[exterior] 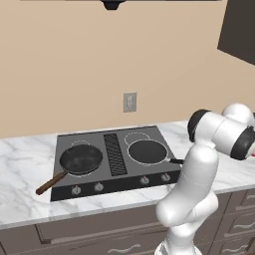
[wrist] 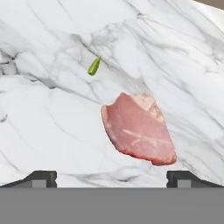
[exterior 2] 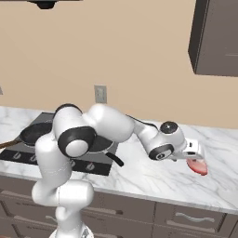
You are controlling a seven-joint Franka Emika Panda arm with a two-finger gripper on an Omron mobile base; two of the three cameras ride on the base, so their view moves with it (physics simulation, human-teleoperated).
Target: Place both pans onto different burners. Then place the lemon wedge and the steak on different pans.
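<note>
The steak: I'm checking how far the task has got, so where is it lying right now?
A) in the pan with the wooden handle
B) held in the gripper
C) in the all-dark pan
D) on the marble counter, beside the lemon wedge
D: the steak lies flat on the marble counter, with the lemon wedge apart from it, and the open gripper is above it, holding nothing.

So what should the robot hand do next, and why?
Probably lower straight onto the steak and close. Both pans already sit on separate burners, the steak lies flat on the marble counter beside the lemon wedge, and the open gripper hovers over it.
</note>
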